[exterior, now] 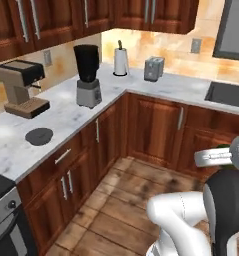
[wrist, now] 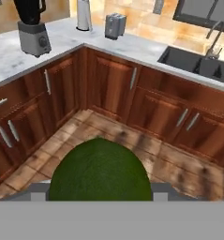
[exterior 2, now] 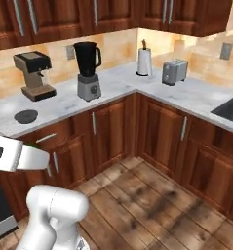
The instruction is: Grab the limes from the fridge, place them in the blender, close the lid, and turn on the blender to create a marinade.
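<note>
Hand view showed a lime [wrist: 100, 171] clasped in my pincer [wrist: 100, 196], jaws spread wide around it, above the wooden floor [wrist: 188, 173]. At eleven o'clock the blender [wrist: 33, 26] stood uncovered on the marble counter [wrist: 5, 58]; in the left base view its lid [exterior: 39, 136] lay at eight o'clock from it, beside the coffee machine [exterior: 22, 87].

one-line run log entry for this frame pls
stage: carrying lime to blender | gripper: shut on lime | blender: on counter, jar open | lid: on counter, off the jar
</note>
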